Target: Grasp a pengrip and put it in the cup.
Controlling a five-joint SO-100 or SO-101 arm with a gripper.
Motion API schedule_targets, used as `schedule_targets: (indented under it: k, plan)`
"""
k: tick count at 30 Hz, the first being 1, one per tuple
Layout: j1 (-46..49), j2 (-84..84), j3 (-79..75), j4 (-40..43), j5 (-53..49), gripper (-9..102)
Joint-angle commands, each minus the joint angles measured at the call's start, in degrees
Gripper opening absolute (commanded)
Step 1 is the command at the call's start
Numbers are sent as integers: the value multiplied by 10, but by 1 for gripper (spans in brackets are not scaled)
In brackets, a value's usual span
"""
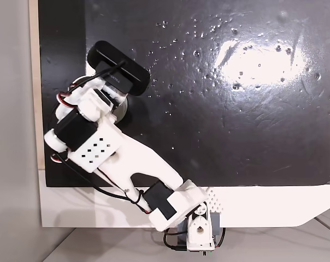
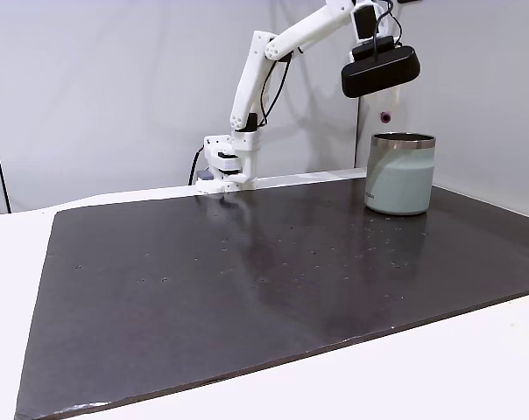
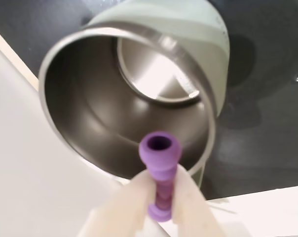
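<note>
Hanging above the mouth of the cup, the jaws are closed on the purple pengrip, which shows in the wrist view as a ribbed tube clamped between two pale fingers, its flared hollow end pointing toward the cup's shiny steel inside. From this camera the pengrip overlaps the near rim, with the steel bottom glinting beyond it and the pale grey-green outer wall curving away at the upper right. In a fixed view from the side, the cup stands upright on the dark mat near its far right corner, and the pengrip appears as a small purple speck just above the rim, clear of it, hanging under the black camera housing on the wrist. The white arm reaches over from its base at the back edge of the worktop. In a fixed view from above, the arm stretches up and left across the mat, and the white gripper covers most of the cup, of which only a sliver of rim shows beneath the wrist. The mat's glossy surface carries a bright glare and scattered small specks.
</note>
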Motion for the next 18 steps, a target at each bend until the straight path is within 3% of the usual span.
schedule_targets:
  k: [1,15,18]
  plan:
    - [-18,-6,-57,-18,17,0]
    - [-36,-55,-125,-28,33,0]
    - [-36,-53,-126,-27,27,9]
